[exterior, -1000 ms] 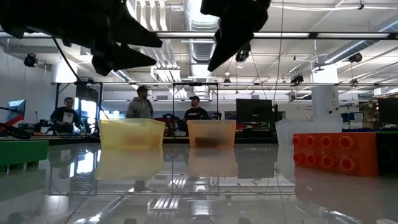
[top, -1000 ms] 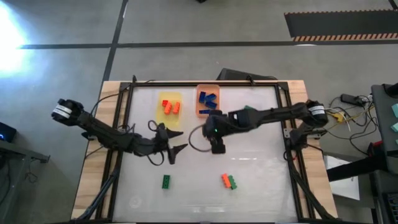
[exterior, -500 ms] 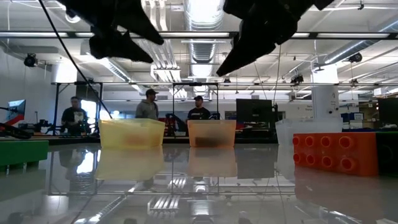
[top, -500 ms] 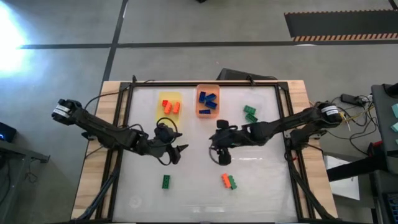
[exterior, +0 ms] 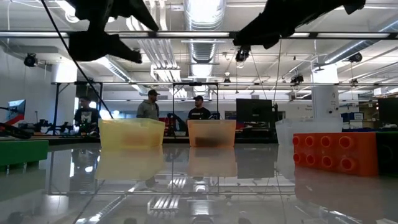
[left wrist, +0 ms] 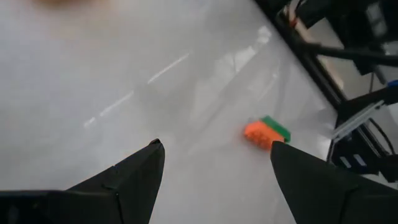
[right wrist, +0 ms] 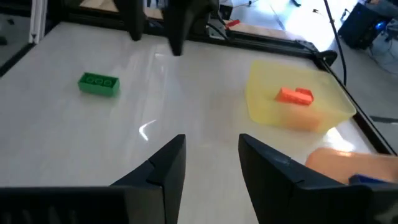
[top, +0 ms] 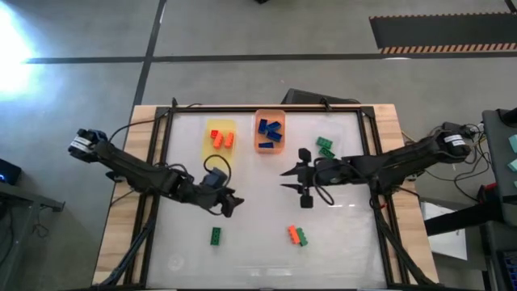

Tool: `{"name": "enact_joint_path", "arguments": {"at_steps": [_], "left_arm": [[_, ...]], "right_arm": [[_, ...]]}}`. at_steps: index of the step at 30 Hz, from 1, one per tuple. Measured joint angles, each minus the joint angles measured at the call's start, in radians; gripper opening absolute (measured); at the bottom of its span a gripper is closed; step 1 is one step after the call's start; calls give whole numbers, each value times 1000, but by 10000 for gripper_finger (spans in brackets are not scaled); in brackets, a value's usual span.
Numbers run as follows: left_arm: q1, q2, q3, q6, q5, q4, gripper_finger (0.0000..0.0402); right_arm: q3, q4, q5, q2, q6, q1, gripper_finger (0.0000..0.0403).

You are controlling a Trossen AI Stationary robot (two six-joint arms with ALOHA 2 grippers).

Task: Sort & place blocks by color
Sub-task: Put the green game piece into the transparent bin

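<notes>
From overhead, the studs on the blocks (top: 266,132) heaped in the orange tray (top: 259,146) are too small to make out, and their number cannot be counted. The low view cuts both arms off at its top edge. Beyond the right gripper (right wrist: 208,163), the orange tray (right wrist: 348,167) runs out of frame, its contents mostly unseen. The people (exterior: 149,106) behind the table are tiny.

I worked in a big robotics lab hall: exposed ceiling ducts (exterior: 198,25), a polished concrete floor (top: 242,28) with hazard tape (top: 440,49), monitors (exterior: 254,112), and people (exterior: 148,106) standing at benches behind my table (top: 242,250).
</notes>
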Motion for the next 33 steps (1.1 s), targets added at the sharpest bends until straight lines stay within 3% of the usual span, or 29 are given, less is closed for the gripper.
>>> {"name": "enact_joint_path", "arguments": {"at_steps": [5,9,16,24,33], "left_arm": [[2,61,21,-95,78,-11,276],[1,143,68,-175,207,-84,276],[-42,316,264,-299,334,-472,276],[-115,444,442,-472,382,-661,276],[-217,463,411,-713,388,-691,276]], "right_arm": [[-55,3,0,-48,23,0,130],[-79,0,0,-70,18,0,126],[-83,0,-1,-70,18,0,130],[-84,-2,-2,-70,18,0,128],[-93,-1,-4,-70,18,0,126]]}}
